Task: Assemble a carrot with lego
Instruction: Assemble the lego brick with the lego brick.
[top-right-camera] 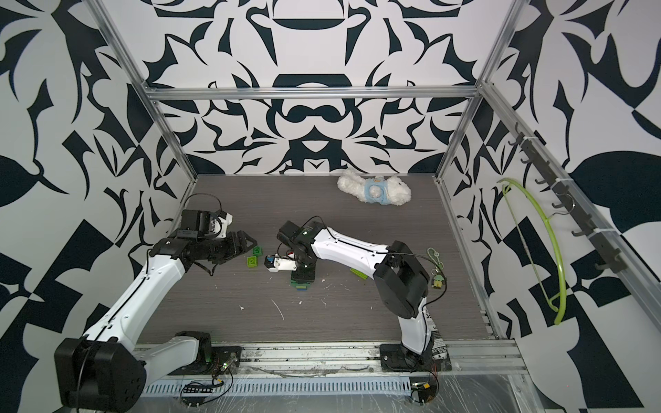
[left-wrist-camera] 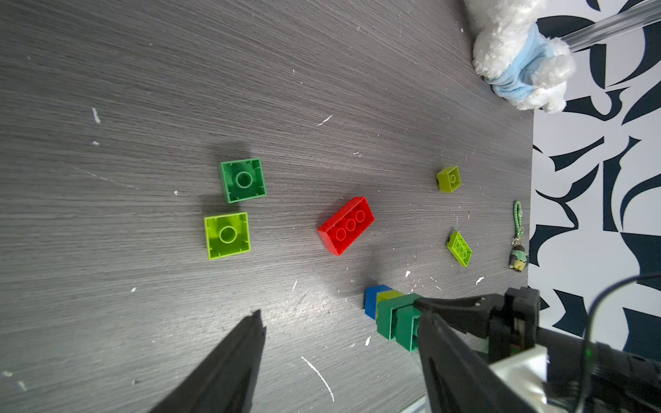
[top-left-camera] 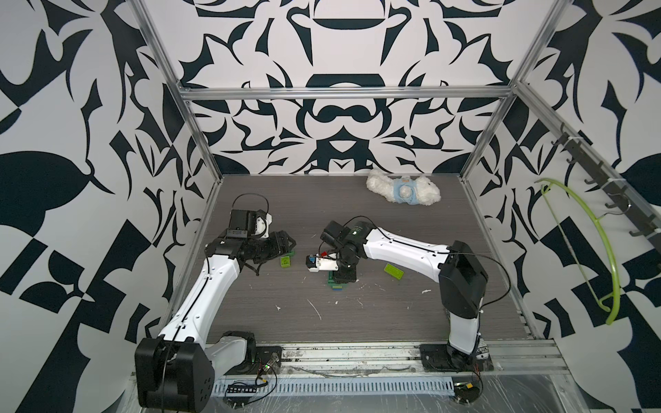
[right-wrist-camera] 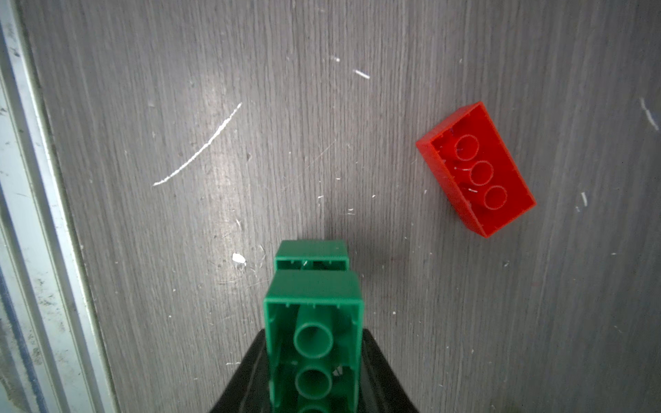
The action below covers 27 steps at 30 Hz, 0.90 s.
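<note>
Right wrist view has the right gripper (right-wrist-camera: 314,361) clamped on the carrot (right-wrist-camera: 313,286) by its top brick (right-wrist-camera: 314,321), black fingers (right-wrist-camera: 382,375) pressed against that brick's two long sides. In both top views the gripper points down at the bench (top-left-camera: 357,314), and the carrot (top-left-camera: 335,285) stands directly under it, about mid-bench and somewhat nearer the front edge than the back. So far the carrot is a short stack. A blue brick (left-wrist-camera: 371,300) is lowest, on the bench, then a lime one (left-wrist-camera: 388,296), a dark green one (left-wrist-camera: 387,321), and the dark green oblong top brick, wider than those below. The top brick's hollow side, with its row of round tubes, faces the wrist camera. The left gripper (top-left-camera: 288,245) hangs well above the bench toward the left edge with its jaws apart and nothing between them, apart from the carrot, which lies to its right. A lime square (left-wrist-camera: 227,235) and a dark green square (left-wrist-camera: 243,180) lie side by side below its tips, both hollow side up. The red brick (left-wrist-camera: 346,226), oblong and also hollow side up, lies loose between those squares and the carrot, touching neither. A lime oblong (left-wrist-camera: 459,248) and a small lime brick (left-wrist-camera: 449,178) lie toward the right edge. A plush (top-left-camera: 402,191) lies by the back edge.
</note>
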### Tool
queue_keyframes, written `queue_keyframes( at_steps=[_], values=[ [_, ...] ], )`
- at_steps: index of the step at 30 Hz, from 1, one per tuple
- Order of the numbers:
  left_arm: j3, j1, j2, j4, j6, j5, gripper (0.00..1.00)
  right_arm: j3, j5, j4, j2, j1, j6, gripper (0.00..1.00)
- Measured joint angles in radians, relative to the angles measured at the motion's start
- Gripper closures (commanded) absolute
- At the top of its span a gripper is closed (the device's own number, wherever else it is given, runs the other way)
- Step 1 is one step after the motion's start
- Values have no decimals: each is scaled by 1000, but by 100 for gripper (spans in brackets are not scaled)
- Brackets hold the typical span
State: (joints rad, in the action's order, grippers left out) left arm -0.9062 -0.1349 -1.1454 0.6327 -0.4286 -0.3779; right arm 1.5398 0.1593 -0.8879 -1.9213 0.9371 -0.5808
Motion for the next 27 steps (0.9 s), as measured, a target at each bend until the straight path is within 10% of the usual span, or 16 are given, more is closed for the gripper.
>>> queue_keyframes(
  at_steps=[27],
  values=[
    [2,0,1,0,0,-4,25,40,-18,-9,-11,7,101,76]
  ],
)
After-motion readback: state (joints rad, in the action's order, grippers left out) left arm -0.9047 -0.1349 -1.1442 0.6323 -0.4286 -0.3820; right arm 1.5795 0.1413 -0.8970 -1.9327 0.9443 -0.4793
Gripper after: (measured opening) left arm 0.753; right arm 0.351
